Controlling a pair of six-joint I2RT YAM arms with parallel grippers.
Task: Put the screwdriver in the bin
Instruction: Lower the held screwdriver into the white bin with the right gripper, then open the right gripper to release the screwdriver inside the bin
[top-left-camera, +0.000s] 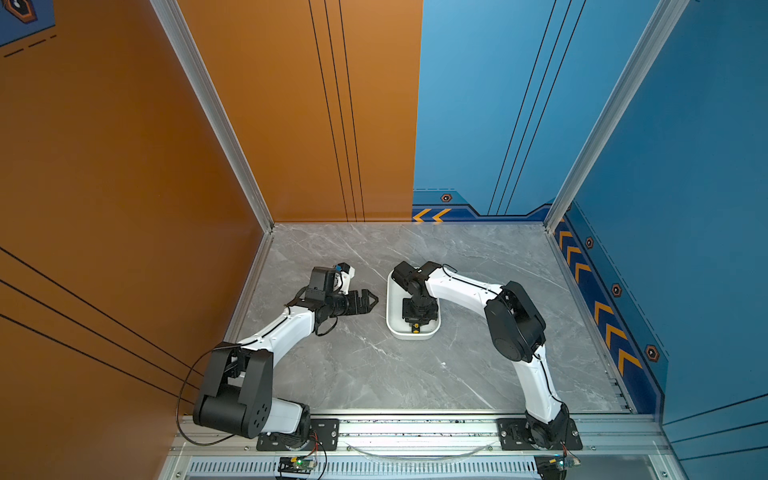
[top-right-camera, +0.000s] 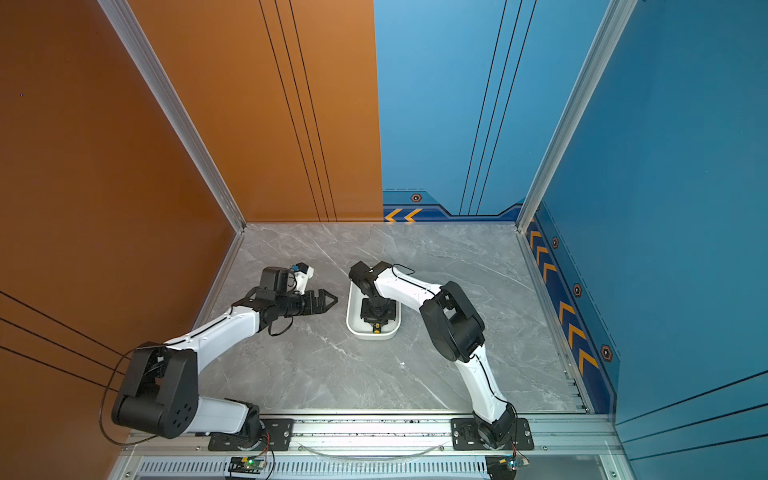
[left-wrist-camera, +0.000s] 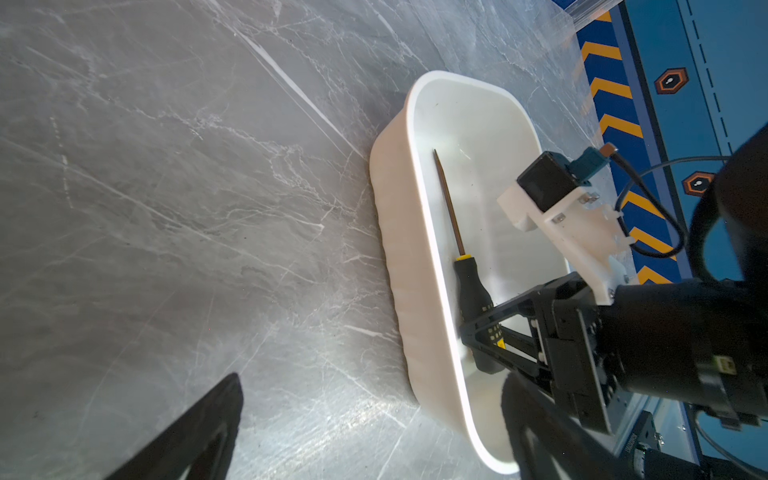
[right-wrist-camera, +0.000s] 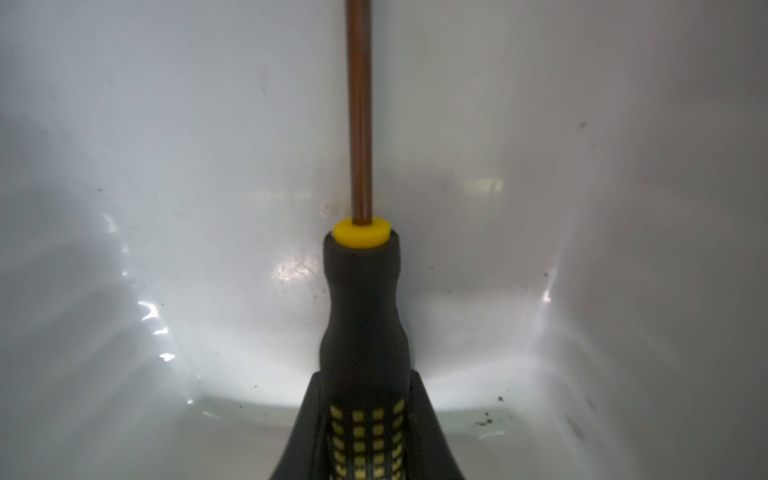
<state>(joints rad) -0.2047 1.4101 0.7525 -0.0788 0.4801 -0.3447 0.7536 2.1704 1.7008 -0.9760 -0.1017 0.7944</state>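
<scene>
Nearest me, past the grey table (top-left-camera: 374, 374), the bin (top-left-camera: 392, 328) holds the screwdriver (right-wrist-camera: 361, 311) low inside, black handle at the near end. I can't tell if it touches the floor. The right gripper (right-wrist-camera: 365, 419) is clamped across the dotted black handle. That looks the sensible hold: a light, stiff tool with a grippy handle. The left gripper (top-left-camera: 371, 301) hangs just beside the bin, its 2 fingers spread, empty. Further off, the thin shaft points away and looks slick.
</scene>
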